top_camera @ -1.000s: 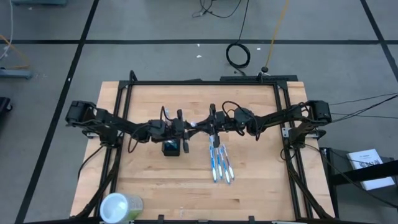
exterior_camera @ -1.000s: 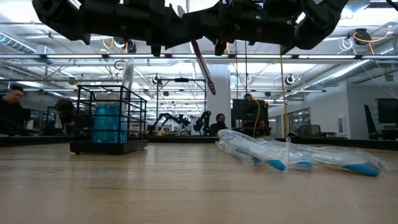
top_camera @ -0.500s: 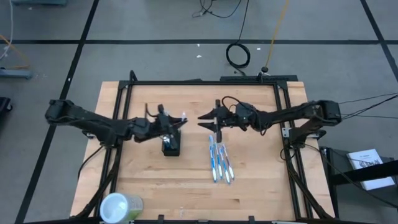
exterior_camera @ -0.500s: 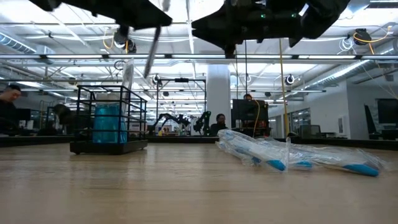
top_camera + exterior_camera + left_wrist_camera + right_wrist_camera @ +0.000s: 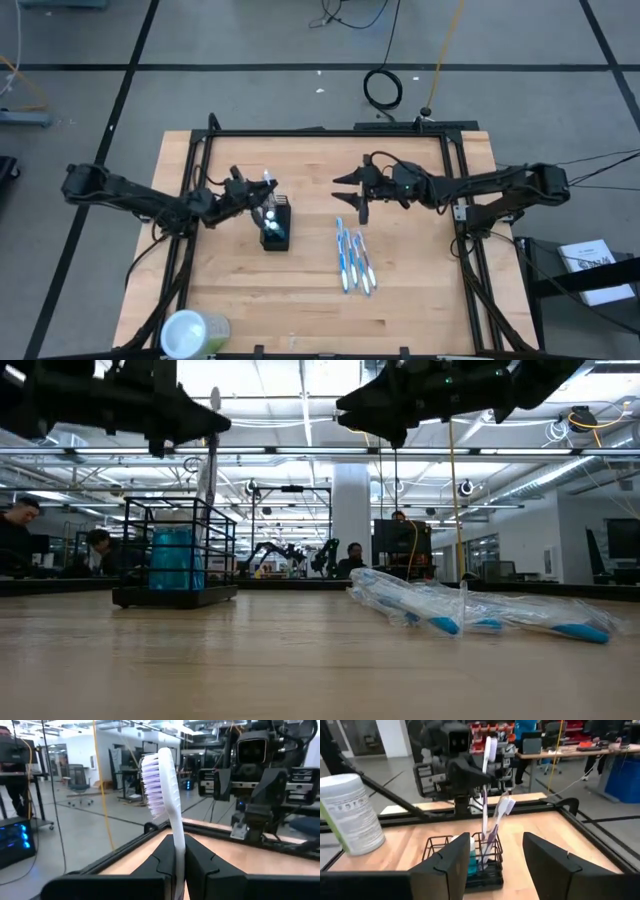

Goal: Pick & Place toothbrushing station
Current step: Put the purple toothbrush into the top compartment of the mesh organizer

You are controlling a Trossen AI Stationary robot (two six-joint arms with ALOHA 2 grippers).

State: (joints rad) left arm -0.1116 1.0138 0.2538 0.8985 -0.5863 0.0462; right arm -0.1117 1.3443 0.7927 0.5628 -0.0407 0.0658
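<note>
Step in hand, by the look of it: dropping a brush into the holder. The left end effector (image 5: 262, 188) is clamped tight on a white toothbrush (image 5: 167, 800) w/ purple bristles, held upright, bristles up, fingers (image 5: 160, 862) pinching the handle on both sides. In the high view it sits right over the black mesh holder (image 5: 275, 227), which stands on the bench (image 5: 400, 300) left of centre; the low view shows the brush shaft reaching down at the holder's top, but can't tell whether the tip is already inside the mesh. The holder has a blue item in it, and the right wrist view shows another white brush (image 5: 502, 812) leaning in it already. The right end effector (image 5: 350, 190) hovers above the bench, near the far ends of the packaged brushes (image 5: 352, 258), well apart from the holder; its jaws are wide apart w/ nothing between them. Those brushes, blue-tipped and in clear wrap, lie flat on the bench right of centre. A pale-green round container (image 5: 195, 332) sits at the near left corner, not involved. Next move prob. calls for the left arm to lower the brush straight down into a free slot, then let go w/o tipping the light holder; right arm likely goes for another packaged brush.
</note>
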